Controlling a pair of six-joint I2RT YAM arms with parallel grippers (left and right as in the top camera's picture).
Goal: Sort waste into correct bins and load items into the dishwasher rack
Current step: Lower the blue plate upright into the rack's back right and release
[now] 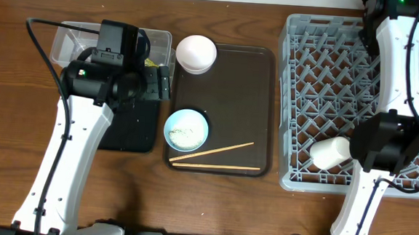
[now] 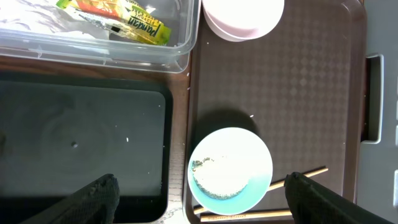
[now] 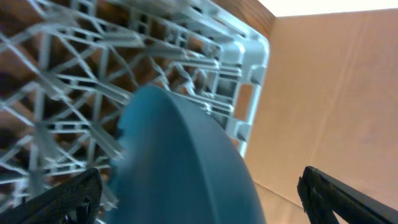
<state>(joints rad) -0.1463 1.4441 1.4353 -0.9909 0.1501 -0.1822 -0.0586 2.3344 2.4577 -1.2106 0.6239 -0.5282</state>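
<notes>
Grey plastic lattice forms the dishwasher rack along the right edge of the wooden table. A white cup lies on its side among the pegs near the rack's front left corner. The right wrist view shows a dark blue plate standing on edge in the rack, with the right gripper straddling it, jaws spread wide and clear of the plate on both sides. At the middle of the table sits a dark brown serving tray. It carries a white bowl at its far left corner, a light-blue bowl holding white rice scraps near its front left, and two wooden chopsticks along its front edge. Toward the table's far left corner a clear tub holds a yellow-green wrapper, and a black tray lies just in front of it. The left gripper hangs above the black tray's right edge and the light-blue bowl, jaws wide apart and holding nothing.
</notes>
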